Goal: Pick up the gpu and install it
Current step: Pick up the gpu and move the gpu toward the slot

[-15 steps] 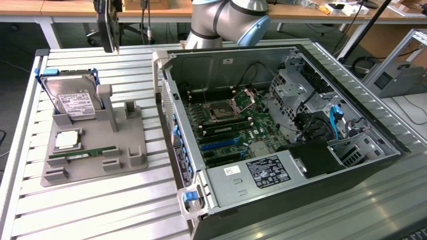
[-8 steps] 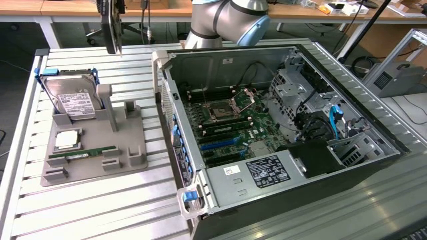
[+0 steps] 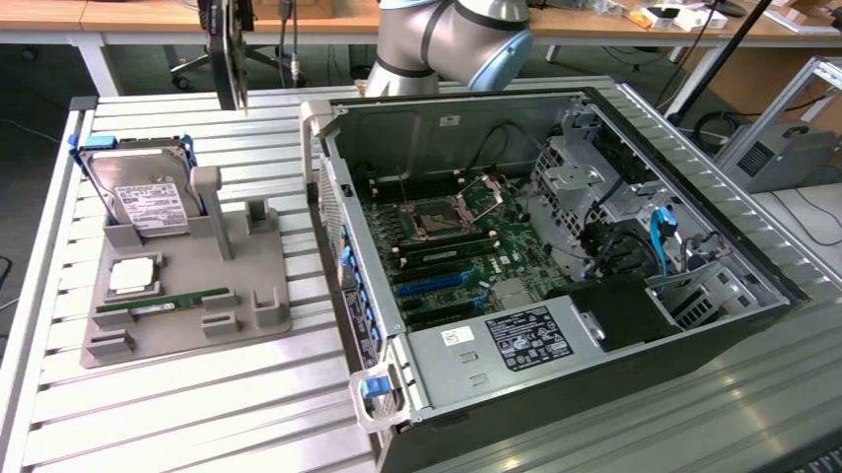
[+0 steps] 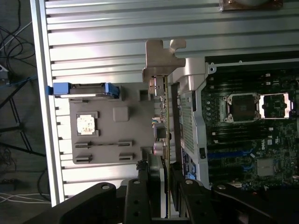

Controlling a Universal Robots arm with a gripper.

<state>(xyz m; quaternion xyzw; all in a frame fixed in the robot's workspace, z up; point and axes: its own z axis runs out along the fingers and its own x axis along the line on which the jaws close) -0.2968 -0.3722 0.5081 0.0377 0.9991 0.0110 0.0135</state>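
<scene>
Far left of the exterior view: slatted metal table (image 3: pixel 172 414), bearing a gray parts tray (image 3: pixel 250 276). Propped in the tray's upper left corner: a silver hard drive (image 3: pixel 145 192) with a white label and blue side rails. Just below it, flat in a recess: a square processor chip (image 3: pixel 134 277). Beside that, lying lengthwise: a narrow green memory stick (image 3: pixel 165 304).

Upper left of the frame, beyond the tray's far edge: the graphics card (image 3: pixel 231 59), dark and thin. Hangs upright and edge-on, clear of the table.

Top centre: the robot arm (image 3: pixel 448 39), gray with a pale blue joint cap. Carries the card in its gripper (image 4: pixel 164 191), pinched between two black fingers (image 4: pixel 138 196), jaws closed on the card's flat faces. From the wrist, appears as a narrow strip ending in a silvery bracket, lined up between the tray and the case's near wall.

Centre to right: an open computer case (image 3: pixel 455 360) lying on its side. Exposes the motherboard (image 3: pixel 394 251), with an empty processor socket (image 3: pixel 432 222) near the middle. Toward the lower right: a black box (image 3: pixel 625 310) and blue cables (image 3: pixel 658 236).
</scene>
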